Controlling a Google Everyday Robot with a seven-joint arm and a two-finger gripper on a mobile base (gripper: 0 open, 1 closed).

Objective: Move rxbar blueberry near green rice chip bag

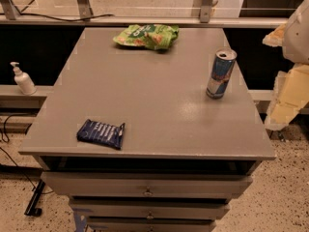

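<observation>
The rxbar blueberry [101, 133] is a dark navy wrapped bar with pale lettering, lying flat near the front left corner of the grey cabinet top [154, 95]. The green rice chip bag [147, 36] is a bright green wrinkled bag lying at the back edge, a little left of centre. My gripper [289, 93] shows as a pale white and yellowish shape at the right edge of the view, beyond the cabinet's right side. It is far from both the bar and the bag and holds nothing that I can see.
A tall blue-and-silver drink can [221, 73] stands upright at the right of the top. A white pump bottle [22, 79] stands on a low ledge to the left. Drawers [147, 187] sit below the front edge. A railing runs behind.
</observation>
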